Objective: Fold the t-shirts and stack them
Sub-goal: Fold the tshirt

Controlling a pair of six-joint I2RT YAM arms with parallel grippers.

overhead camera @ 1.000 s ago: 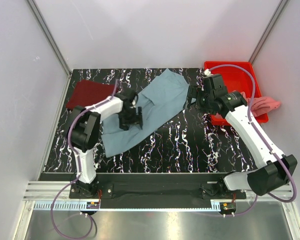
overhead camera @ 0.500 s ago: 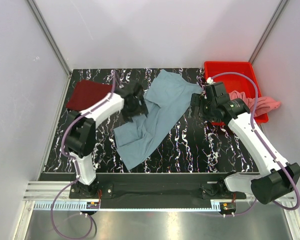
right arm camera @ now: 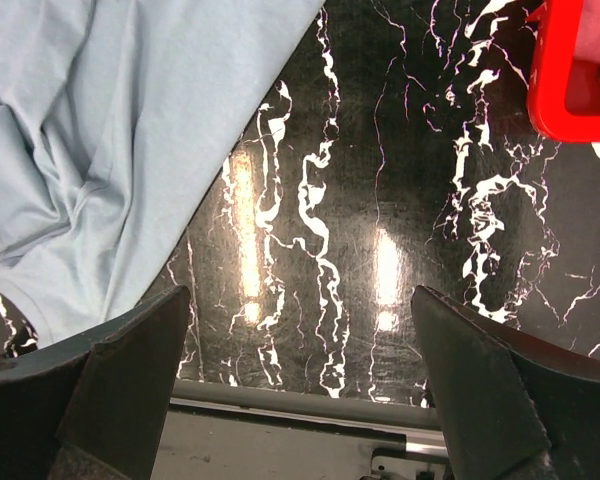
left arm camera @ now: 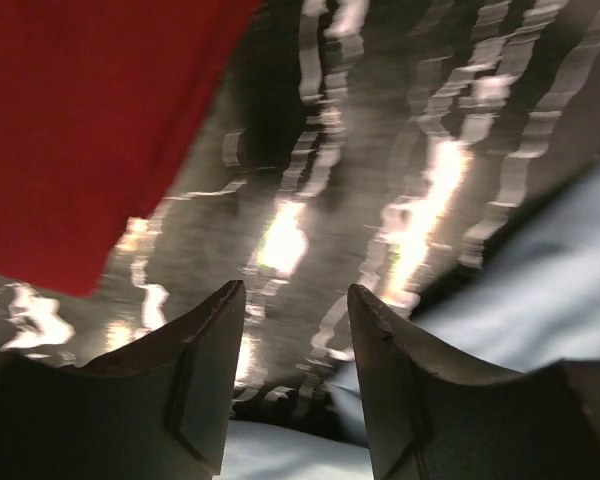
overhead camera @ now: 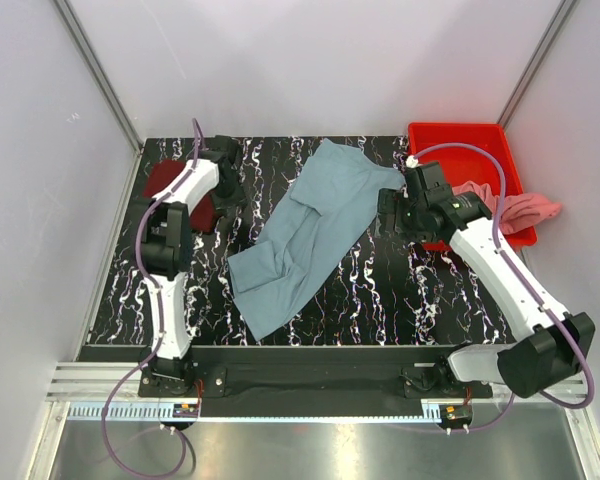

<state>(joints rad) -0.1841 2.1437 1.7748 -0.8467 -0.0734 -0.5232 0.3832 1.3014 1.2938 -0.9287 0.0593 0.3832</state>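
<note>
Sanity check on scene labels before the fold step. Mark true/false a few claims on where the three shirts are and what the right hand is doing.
1. The grey-blue shirt lies on the table. True.
2. The pink shirt is stacked on the maroon shirt. False: it hangs over the red tray edge.
3. The right hand grips the grey-blue shirt. False: it is open and empty, over bare table.
4. The maroon shirt sits at the table's far left. True.

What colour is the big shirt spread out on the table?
The shirt is dusty grey-blue, clearest in the top external view.
</note>
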